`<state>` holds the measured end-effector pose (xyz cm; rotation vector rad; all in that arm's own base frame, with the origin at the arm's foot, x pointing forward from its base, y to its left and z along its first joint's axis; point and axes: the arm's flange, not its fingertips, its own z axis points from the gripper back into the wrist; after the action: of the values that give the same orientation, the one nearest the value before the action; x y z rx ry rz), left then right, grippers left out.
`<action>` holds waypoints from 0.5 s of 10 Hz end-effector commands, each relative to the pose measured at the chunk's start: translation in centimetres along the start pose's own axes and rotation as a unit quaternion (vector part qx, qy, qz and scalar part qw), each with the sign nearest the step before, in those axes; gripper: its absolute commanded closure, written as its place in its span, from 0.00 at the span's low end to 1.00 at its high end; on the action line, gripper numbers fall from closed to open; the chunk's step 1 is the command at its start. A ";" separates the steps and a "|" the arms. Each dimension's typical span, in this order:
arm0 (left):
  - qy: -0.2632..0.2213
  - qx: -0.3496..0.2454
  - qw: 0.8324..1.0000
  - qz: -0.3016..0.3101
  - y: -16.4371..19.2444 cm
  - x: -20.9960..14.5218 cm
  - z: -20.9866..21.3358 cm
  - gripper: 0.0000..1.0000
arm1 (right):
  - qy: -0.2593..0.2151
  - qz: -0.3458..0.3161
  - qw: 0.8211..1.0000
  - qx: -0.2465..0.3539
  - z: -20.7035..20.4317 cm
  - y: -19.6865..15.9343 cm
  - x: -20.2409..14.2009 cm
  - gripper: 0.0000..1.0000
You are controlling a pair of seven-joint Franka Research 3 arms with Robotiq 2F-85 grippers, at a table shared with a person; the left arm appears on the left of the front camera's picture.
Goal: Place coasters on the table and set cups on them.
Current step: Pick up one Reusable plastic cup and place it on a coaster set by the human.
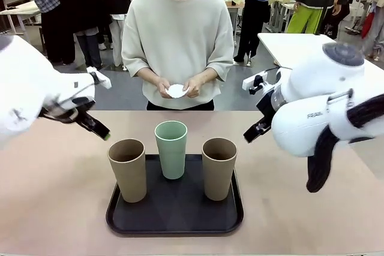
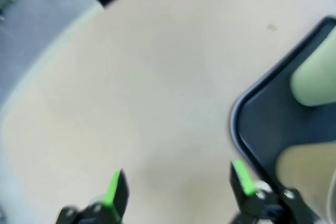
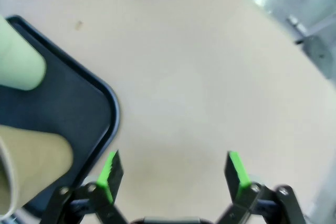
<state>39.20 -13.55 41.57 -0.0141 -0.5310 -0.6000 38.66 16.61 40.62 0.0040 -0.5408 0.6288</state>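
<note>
While the white coasters (image 1: 176, 91) sit pinched between the person's hands (image 1: 193, 86), held at waist height past the far edge of the table (image 1: 54, 208) and well behind the black tray (image 1: 174, 219), I cannot tell whether that is one disc or a small stack. All three cups stand upright on the tray. The mint green cup (image 1: 171, 148) is at the middle, toward the tray's far edge. The left tan cup (image 1: 128, 169) and the right tan cup (image 1: 218, 168) flank it, nearer the tray's front edge, each apart from the green one. The tray lies flat on the table, about midway across it.

My left gripper (image 2: 177, 182) hangs above bare tabletop just off the tray's far left corner, jaws spread wide with nothing between the green pads. Its wrist view is blurred but shows the tray's rounded corner, with the green cup and a tan cup on it to one side. My right gripper (image 3: 174, 174) hangs off the tray's far right corner, likewise gaping and empty, with one pad just beside the tray's rim and the other over bare table. Neither gripper touches the tray or a cup.
</note>
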 end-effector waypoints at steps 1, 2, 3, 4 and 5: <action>0.026 -0.018 0.999 -0.022 0.0 -1.7 8.2 0.00 | 0.053 -0.002 0.998 -0.038 6.7 2.7 0.1 0.00; 0.053 -0.056 0.997 -0.029 -0.7 -3.5 11.1 0.00 | 0.090 -0.003 0.995 -0.034 10.2 4.2 -2.1 0.00; 0.077 -0.077 0.994 -0.032 -1.3 -5.1 12.3 0.00 | 0.123 0.002 0.992 -0.035 12.7 5.4 -4.3 0.00; 0.093 -0.085 0.992 -0.031 -2.2 -6.5 13.2 0.00 | 0.157 -0.005 0.986 -0.060 14.1 6.6 -6.6 0.00; 0.109 -0.079 0.990 -0.029 -3.7 -7.9 14.1 0.00 | 0.181 -0.005 0.981 -0.069 15.0 8.3 -8.7 0.00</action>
<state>28.14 -10.47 51.42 -0.0854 -0.2975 -0.7077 25.06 16.76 50.10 -0.2076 -0.2723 0.5757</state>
